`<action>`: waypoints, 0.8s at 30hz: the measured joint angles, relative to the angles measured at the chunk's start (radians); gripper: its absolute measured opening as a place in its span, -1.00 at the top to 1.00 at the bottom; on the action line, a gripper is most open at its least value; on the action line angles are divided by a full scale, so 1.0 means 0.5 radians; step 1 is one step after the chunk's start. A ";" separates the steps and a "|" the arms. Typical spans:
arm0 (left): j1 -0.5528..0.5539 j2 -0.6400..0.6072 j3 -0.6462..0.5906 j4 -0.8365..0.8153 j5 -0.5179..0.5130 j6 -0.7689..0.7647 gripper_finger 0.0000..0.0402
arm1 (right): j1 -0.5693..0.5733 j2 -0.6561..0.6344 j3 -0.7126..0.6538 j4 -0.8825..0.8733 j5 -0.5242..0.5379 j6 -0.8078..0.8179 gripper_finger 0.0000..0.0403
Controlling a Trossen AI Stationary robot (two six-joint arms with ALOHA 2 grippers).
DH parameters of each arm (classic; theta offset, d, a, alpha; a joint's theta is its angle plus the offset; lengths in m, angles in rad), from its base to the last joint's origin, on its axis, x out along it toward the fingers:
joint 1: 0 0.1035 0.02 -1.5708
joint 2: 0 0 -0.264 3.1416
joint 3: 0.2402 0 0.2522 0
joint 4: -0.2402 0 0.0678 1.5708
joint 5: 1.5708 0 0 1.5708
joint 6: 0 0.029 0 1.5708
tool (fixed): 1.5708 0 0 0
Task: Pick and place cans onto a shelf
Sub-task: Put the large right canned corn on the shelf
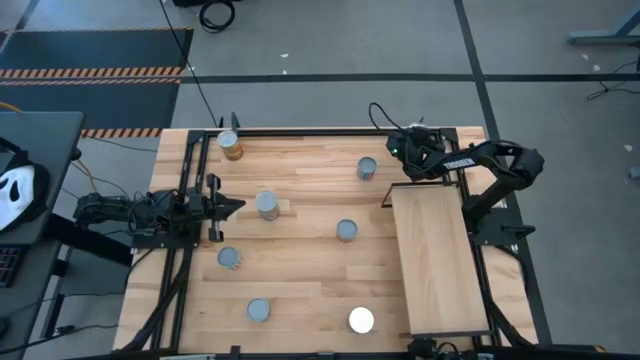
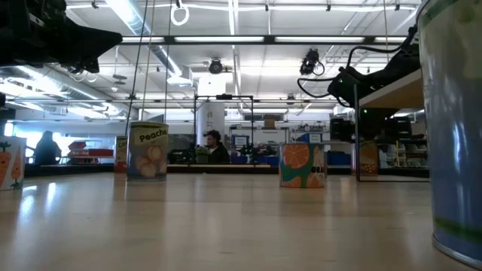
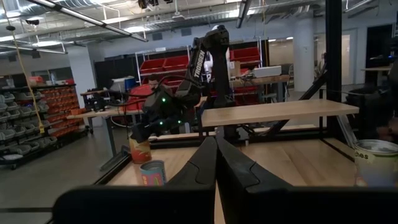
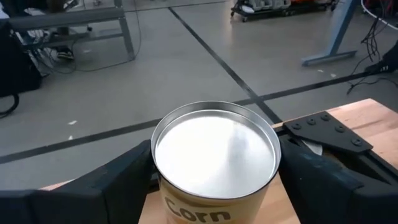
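On the tabletop (image 1: 300,290), eight cans show; labels read "Peach" (image 2: 147,150) and "Corn" (image 4: 214,162), the latter between the right gripper's (image 4: 214,177) spread fingers. Left gripper (image 1: 232,207) pressed together.

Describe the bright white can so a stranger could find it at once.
In the high view, find the pale shelf on the table's right side. Follow its left edge to the lower corner; the can stands just left of it, not touching. Its top shines bright white, while its nearest neighbour and the others are dull grey.
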 joint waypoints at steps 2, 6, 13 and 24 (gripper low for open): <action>0.000 0.000 0.001 0.000 0.000 0.000 0.95 | 0.000 -0.039 0.000 0.005 -0.012 -0.023 -0.56; 0.000 0.000 0.000 0.000 0.000 0.000 0.95 | 0.029 -0.208 0.000 0.010 -0.074 -0.082 -0.55; 0.000 0.000 0.001 0.000 0.000 0.000 0.95 | 0.226 -0.709 0.000 0.011 -0.094 -0.472 -0.55; 0.000 0.000 0.000 0.000 0.000 0.000 0.95 | 0.650 -1.506 0.013 -0.239 -0.851 -0.846 -0.55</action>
